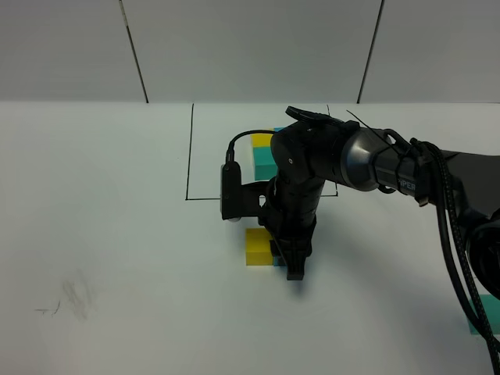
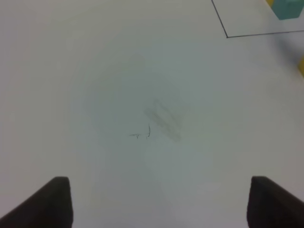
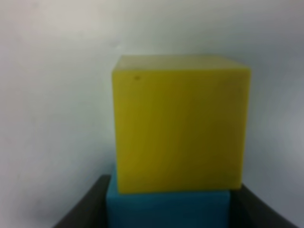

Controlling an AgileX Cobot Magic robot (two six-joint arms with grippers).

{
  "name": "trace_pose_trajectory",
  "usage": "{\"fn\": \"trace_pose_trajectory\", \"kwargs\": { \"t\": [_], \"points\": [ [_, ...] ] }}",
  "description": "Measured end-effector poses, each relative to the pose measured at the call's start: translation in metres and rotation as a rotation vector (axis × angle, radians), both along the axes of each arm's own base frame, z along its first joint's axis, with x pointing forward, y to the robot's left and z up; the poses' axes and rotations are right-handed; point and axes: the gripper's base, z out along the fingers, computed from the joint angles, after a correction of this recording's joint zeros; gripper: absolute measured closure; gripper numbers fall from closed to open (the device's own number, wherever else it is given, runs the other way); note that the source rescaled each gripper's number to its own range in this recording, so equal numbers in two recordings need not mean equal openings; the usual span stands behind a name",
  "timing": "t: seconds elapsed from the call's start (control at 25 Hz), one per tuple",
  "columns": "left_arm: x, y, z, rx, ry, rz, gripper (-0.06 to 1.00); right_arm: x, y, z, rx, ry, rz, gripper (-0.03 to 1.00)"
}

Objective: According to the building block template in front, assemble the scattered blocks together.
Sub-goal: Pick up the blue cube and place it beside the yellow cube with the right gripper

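The template sits inside a thin black frame [image 1: 189, 156]; its yellow cube [image 1: 262, 142] and teal cube [image 1: 266, 162] show, and its blue cube is mostly hidden behind my right arm. In front of the frame a loose yellow cube [image 1: 256, 246] rests on the table with a loose blue cube [image 1: 276, 259] touching its right side. My right gripper [image 1: 295, 266] is shut on the blue cube [image 3: 166, 211], which is pressed against the yellow cube [image 3: 180, 123]. A loose teal cube [image 1: 476, 316] lies far right behind the cables. My left gripper [image 2: 161, 194] is open and empty over bare table.
The table is white, with a faint grey smudge [image 1: 74, 297] at the front left, also in the left wrist view [image 2: 164, 118]. The frame's corner [image 2: 228, 35] and the template's teal cube [image 2: 287, 8] show in the left wrist view. Black cables [image 1: 461, 258] hang along the right arm.
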Motion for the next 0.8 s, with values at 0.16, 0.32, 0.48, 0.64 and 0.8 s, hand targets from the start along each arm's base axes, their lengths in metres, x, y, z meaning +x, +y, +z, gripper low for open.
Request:
{"fn": "trace_pose_trajectory", "kwargs": {
  "t": [0.16, 0.32, 0.48, 0.64, 0.8],
  "points": [
    [0.0000, 0.0000, 0.0000, 0.000, 0.000, 0.000, 0.27, 0.0003, -0.0003, 0.0000, 0.000, -0.001, -0.028, 0.97],
    [0.0000, 0.0000, 0.0000, 0.000, 0.000, 0.000, 0.27, 0.0003, -0.0003, 0.0000, 0.002, 0.000, -0.037, 0.97],
    [0.0000, 0.0000, 0.0000, 0.000, 0.000, 0.000, 0.27, 0.0003, -0.0003, 0.0000, 0.001, 0.000, -0.036, 0.97],
    [0.0000, 0.0000, 0.0000, 0.000, 0.000, 0.000, 0.27, 0.0006, -0.0005, 0.0000, -0.002, -0.004, -0.031, 0.94],
    [0.0000, 0.0000, 0.0000, 0.000, 0.000, 0.000, 0.27, 0.0006, -0.0018, -0.0013, -0.019, -0.002, -0.021, 0.75]
  ]
}}
